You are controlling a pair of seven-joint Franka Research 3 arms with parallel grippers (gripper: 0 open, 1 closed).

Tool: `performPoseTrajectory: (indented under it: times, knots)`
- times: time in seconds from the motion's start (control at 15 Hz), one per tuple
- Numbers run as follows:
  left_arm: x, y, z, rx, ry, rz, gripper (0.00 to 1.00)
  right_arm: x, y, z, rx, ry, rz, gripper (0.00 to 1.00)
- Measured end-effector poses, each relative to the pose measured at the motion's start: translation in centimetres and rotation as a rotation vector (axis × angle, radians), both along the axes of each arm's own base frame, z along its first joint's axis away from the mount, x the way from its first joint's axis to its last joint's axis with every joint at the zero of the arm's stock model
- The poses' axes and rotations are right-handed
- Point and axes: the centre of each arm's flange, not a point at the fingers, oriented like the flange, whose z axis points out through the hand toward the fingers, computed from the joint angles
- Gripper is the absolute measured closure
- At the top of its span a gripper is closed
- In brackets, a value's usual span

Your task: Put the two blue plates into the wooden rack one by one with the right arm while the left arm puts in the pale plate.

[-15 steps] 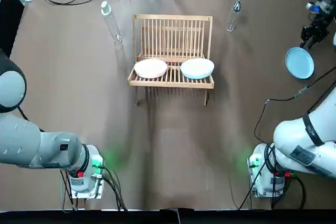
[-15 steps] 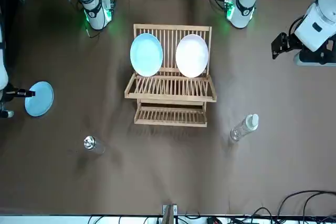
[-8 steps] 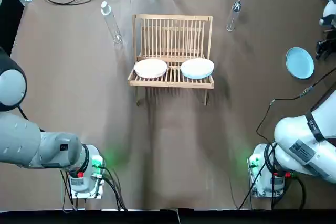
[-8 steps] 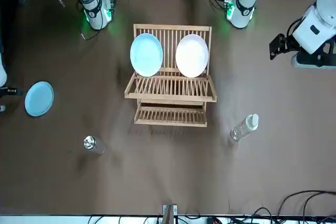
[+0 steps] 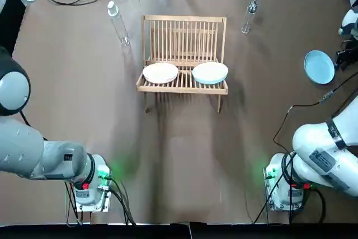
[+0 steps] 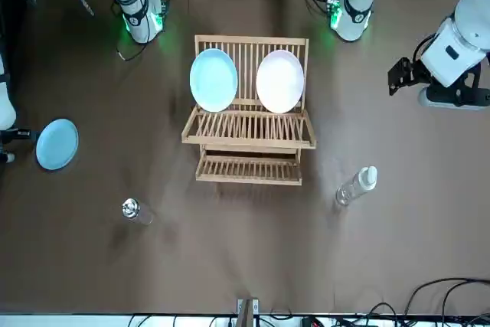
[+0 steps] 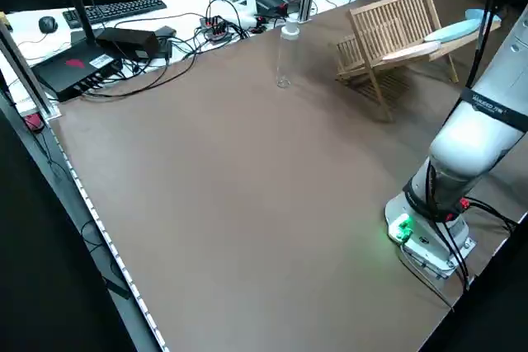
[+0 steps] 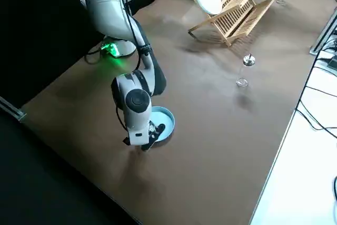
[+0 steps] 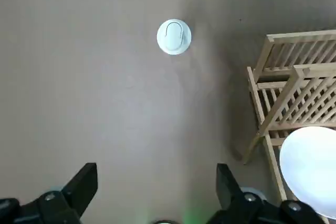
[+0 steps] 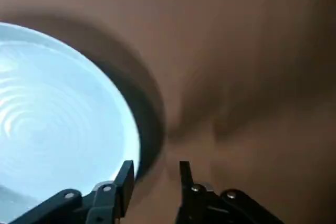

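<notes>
We record that the right claw (image 10: 155,169) has drawn back from the rim of the second blue plate (image 5: 319,66) over the last second. It now sits low, just beside that rim on the side away from the rack (image 5: 183,54). Its fingers are slightly apart with bare table between them, grasping nothing. The plate itself has not moved and lies flat near the table's right edge, well apart from the rack.

The first blue plate (image 5: 210,73) and the pale plate (image 5: 160,73) already stand side by side in the rack. In our judgement, one blue plate remains to be placed, and the pickup is not yet secured.

The left claw (image 9: 155,174) hangs released, high over the table (image 5: 184,155) to the left of the rack. The brown surface also carries a clear bottle (image 5: 117,23) and a small glass (image 5: 248,18). Cables and a keyboard (image 7: 111,10) lie on the desk beyond.
</notes>
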Motion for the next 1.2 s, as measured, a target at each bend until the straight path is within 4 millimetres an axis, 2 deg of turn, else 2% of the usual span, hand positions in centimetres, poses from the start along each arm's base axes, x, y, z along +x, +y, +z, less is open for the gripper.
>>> performPoseTrajectory:
  times: [0.53, 0.73, 0.8, 1.07, 1.2]
  knots:
    - [0.0, 0.2, 0.0, 0.000, 0.000, 0.002, 0.00, -0.6, 0.7, -2.9, 0.046, 0.025, -0.019, 0.62]
    - [0.1, -0.2, -0.1, 0.000, 0.002, -0.005, 0.00, -0.3, 0.9, -2.6, 0.054, 0.024, -0.024, 0.90]
    - [0.0, -0.2, -0.1, 0.000, 0.002, -0.007, 0.00, -0.2, 0.9, -2.4, 0.057, 0.021, -0.027, 0.93]
    - [-0.1, -0.8, -0.1, -0.001, 0.002, -0.017, 0.00, 0.2, 1.5, -2.4, 0.061, 0.025, -0.016, 0.93]
    - [-0.2, -1.3, -0.1, -0.001, 0.002, -0.026, 0.00, 0.4, 2.6, -2.5, 0.091, 0.070, -0.009, 0.93]
